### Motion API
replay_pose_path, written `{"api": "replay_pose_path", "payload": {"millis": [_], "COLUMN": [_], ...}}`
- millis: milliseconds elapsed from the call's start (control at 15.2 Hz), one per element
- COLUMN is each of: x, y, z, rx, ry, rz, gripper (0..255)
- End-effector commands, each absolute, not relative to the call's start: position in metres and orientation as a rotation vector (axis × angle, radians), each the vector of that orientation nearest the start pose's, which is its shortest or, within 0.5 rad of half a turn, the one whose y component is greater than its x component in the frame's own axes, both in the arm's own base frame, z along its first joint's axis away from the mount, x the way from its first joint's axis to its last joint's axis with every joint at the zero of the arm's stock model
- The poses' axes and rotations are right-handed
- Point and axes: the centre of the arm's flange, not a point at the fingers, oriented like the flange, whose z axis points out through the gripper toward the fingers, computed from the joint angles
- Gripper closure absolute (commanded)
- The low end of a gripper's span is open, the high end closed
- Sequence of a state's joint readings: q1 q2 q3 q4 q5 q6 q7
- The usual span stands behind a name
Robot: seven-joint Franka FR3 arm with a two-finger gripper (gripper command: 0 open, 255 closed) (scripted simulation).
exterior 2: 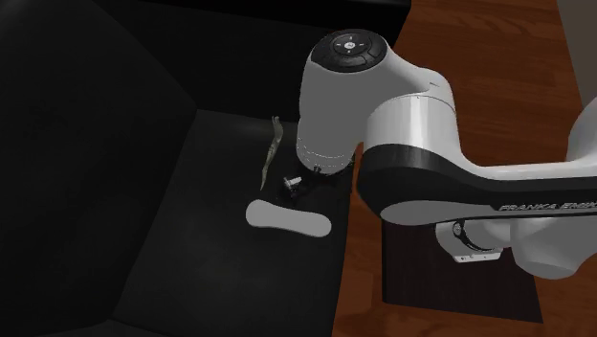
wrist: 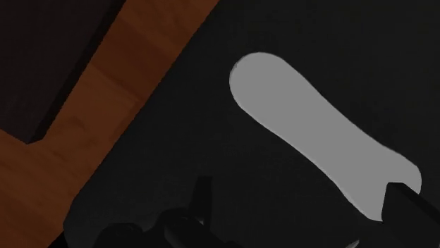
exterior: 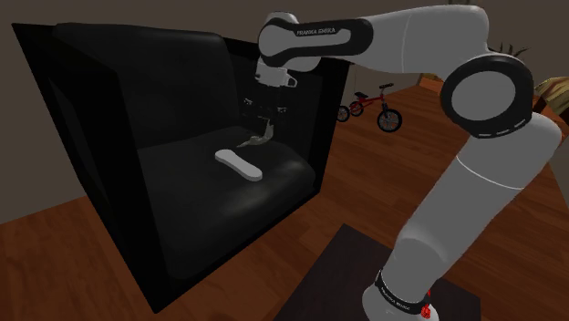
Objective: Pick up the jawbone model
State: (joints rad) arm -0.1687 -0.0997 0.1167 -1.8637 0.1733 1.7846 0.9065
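Jawbone model (exterior: pixel 253 139) (exterior 2: pixel 270 153), a thin olive-grey curved piece, is right at the tip of the black gripper (exterior: pixel 264 130) over the seat of the black armchair (exterior: pixel 182 91). Just beside it a flat white oblong thing (exterior: pixel 239 164) (wrist: pixel 317 148) lies on the cushion. Whether the gripper clasps the model, I cannot tell.

Layout of the scene. An armchair (exterior: pixel 137 82) is set on the floor (exterior: pixel 365 182) at the shoulder view's left; the stand (exterior: pixel 337 274) is placed at the lower right, off the chair's front corner. On the seat (exterior: pixel 201 205) an oblong slab (exterior: pixel 239 165) is laid. The jawbone model (exterior: pixel 256 139) is found just beside it, toward the backrest, directly under the gripper (exterior: pixel 264 130). A bicycle (exterior: pixel 376 105) is seen on the floor beyond the armchair, well apart.
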Motion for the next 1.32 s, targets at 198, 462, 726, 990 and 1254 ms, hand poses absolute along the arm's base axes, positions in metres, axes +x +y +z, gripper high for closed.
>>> {"api": "replay_pose_path", "payload": {"millis": [198,462,726,990,1254], "x": [0.585,0.619,0.646,0.653,0.653], "y": [-0.045,-0.079,-0.119,-0.131,-0.131], "z": [0.536,0.518,0.499,0.483,0.462], "rx": [-2.428,-2.249,-2.051,-1.991,-1.991], "ry": [1.734,1.958,2.164,2.219,2.219], "rz": [0.086,0.098,0.109,0.112,0.112], "gripper": [0,0,0,0,0]}}
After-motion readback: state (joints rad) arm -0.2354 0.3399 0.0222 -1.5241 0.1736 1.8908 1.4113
